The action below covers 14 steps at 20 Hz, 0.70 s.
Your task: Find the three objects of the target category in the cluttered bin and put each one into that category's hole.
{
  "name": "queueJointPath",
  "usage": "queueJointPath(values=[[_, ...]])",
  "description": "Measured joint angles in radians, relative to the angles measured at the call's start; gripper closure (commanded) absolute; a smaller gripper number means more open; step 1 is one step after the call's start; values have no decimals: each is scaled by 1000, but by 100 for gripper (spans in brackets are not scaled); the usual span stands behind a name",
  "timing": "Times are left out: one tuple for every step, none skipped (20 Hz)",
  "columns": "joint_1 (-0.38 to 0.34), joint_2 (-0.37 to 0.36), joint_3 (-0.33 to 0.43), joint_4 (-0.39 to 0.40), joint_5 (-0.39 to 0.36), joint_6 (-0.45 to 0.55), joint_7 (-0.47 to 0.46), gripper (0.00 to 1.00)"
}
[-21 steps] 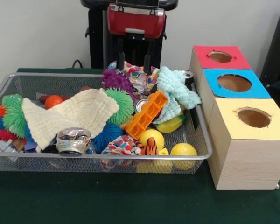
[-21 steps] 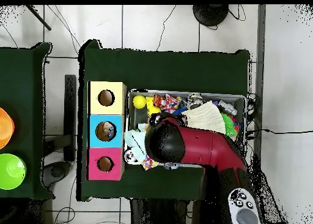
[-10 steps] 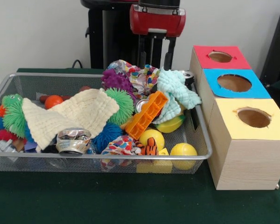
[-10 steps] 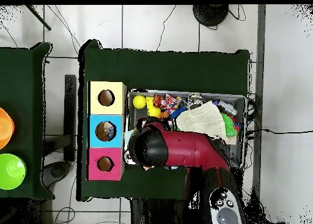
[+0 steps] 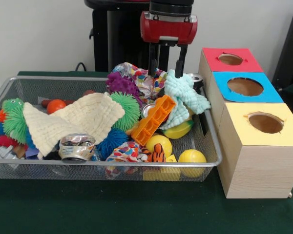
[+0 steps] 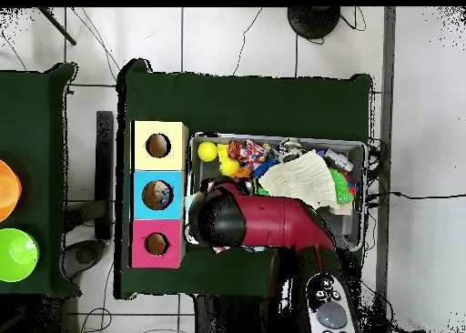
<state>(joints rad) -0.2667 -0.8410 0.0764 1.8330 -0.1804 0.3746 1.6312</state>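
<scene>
Jaws spread open, empty, above the mint cloth at the bin's right end. Likely soft, light, floppy; best pinched at a raised fold.

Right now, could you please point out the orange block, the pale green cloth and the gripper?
orange block (image 5: 154, 119): front view, middle of its ridged top face.
pale green cloth (image 5: 181, 95): front view, centre of the bunched fabric.
gripper (image 5: 167, 63): front view, midway between its fingertips.
</scene>
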Motion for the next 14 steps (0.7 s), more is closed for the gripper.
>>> queueJointPath(values=[[0, 9, 0, 1, 0, -10, 0, 0], [0, 12, 0, 1, 0, -14, 0, 0], [0, 21, 0, 2, 0, -24, 0, 0], [0, 24, 0, 2, 0, -28, 0, 0], [0, 28, 0, 2, 0, -32, 0, 0], [0, 35, 0, 3, 0, -41, 0, 0], [0, 37, 0, 4, 0, -44, 0, 0], [1, 41, 0, 5, 0, -47, 0, 0], [1, 44, 0, 6, 0, -51, 0, 0], [3, 47, 0, 7, 0, -55, 0, 0], [9, 52, 0, 13, 0, -63, 0, 0], [12, 53, 0, 15, 0, -66, 0, 0], [16, 53, 0, 20, 0, -72, 0, 0], [20, 54, 0, 24, 0, -77, 0, 0]])
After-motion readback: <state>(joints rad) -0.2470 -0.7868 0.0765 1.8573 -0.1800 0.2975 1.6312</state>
